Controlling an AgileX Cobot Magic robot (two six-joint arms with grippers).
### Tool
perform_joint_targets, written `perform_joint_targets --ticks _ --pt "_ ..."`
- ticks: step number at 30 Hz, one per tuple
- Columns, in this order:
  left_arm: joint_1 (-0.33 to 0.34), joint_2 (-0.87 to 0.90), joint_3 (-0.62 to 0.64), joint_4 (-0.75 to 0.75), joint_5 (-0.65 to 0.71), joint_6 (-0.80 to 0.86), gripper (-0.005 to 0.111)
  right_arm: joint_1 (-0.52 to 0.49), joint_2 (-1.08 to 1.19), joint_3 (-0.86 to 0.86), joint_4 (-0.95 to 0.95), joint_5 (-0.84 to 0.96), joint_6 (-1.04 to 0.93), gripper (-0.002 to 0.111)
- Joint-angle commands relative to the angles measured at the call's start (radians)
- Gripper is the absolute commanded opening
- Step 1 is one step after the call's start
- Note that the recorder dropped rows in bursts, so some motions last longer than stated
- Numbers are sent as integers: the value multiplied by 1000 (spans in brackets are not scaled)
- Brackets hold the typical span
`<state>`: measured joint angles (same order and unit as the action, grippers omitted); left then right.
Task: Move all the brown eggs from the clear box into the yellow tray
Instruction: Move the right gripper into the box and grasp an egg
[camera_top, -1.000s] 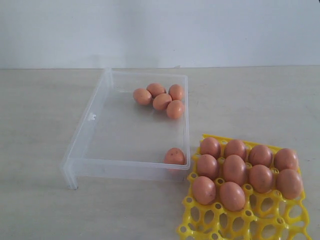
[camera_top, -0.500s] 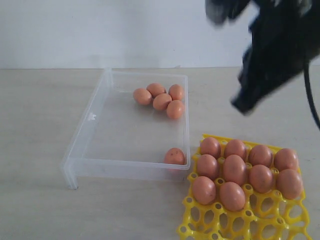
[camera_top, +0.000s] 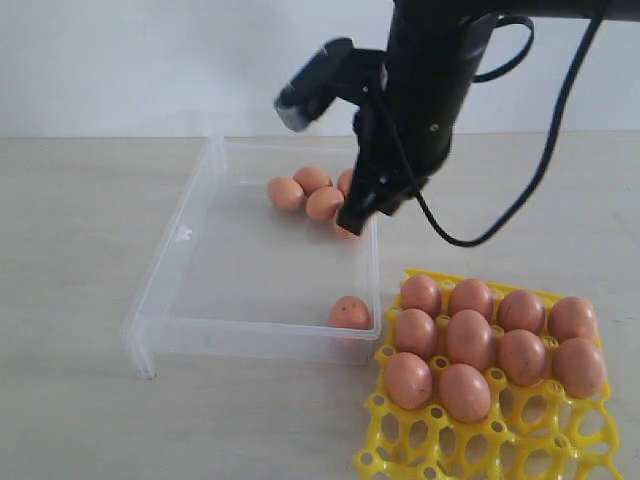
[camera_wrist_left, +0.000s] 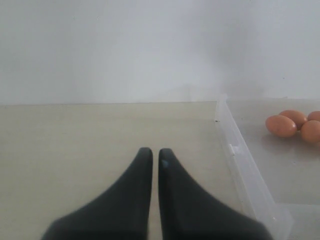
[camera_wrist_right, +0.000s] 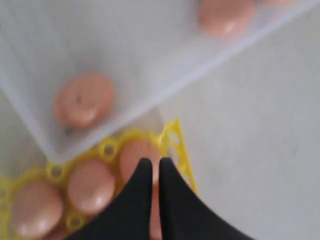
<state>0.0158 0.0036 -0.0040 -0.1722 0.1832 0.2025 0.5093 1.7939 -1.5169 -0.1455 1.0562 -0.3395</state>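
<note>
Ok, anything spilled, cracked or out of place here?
Nothing stands out. One brown egg lies alone in the near corner of the clear box, apart from the other eggs; those in the yellow tray look whole.

Nothing readable anywhere, as far as I can see. The transparent shallow plastic box (camera_top: 250, 340), the bright yellow lattice egg tray (camera_top: 400, 432), the speckled orange-brown eggs (camera_top: 469, 338) and the black robot arm (camera_top: 430, 70) all show plain surfaces with no labels, brands or numbers. The right wrist view is blurry anyway.
</note>
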Motion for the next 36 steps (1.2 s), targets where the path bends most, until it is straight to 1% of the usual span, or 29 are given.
perform_joint_targets --ticks 1,3,4,6,8,10,11,13,15,17,22,24,26,28,29,30,32,34,36 --pt "-4 -4 4 2 -2 0 4 1 13 -35 114 -202 -2 0" --pt "-4 -4 4 2 -2 0 4 1 20 -35 174 -197 -2 4" --pt "-4 -4 4 2 -2 0 4 1 25 -35 202 -181 -2 8" --pt "-4 -4 4 2 -2 0 4 1 45 -35 216 -154 -14 21" --pt "-4 -4 4 2 -2 0 4 1 71 -35 214 -164 -16 38" --pt "-4 -4 4 2 -2 0 4 1 97 -35 216 -190 -16 48" --pt "-4 -4 4 2 -2 0 4 1 111 -35 216 -204 -23 50" --pt "-4 -4 4 2 -2 0 4 1 138 -35 212 -231 -101 50" --pt "-4 -4 4 2 -2 0 4 1 170 -35 207 -269 -228 50" --pt "-4 -4 4 2 -2 0 4 1 197 -35 207 -344 -312 50" --pt "-4 -4 4 2 -2 0 4 1 265 -35 207 -553 -218 50" --pt "-4 -4 4 2 -2 0 4 1 284 -35 207 -601 -205 50" --pt "-4 -4 4 2 -2 0 4 1 292 -35 207 -601 -174 50" --pt "-4 -4 4 2 -2 0 4 1 292 -35 207 -558 -92 50" --pt "-4 -4 4 2 -2 0 4 1 285 -48 207 -445 60 50" --pt "-4 -4 4 2 -2 0 4 1 283 -70 207 -305 171 50" --pt "-4 -4 4 2 -2 0 4 1 283 -101 200 -64 200 50" --pt "-4 -4 4 2 -2 0 4 1 283 -102 171 53 226 50" --pt "-4 -4 4 2 -2 0 4 1 285 -102 139 74 304 50"
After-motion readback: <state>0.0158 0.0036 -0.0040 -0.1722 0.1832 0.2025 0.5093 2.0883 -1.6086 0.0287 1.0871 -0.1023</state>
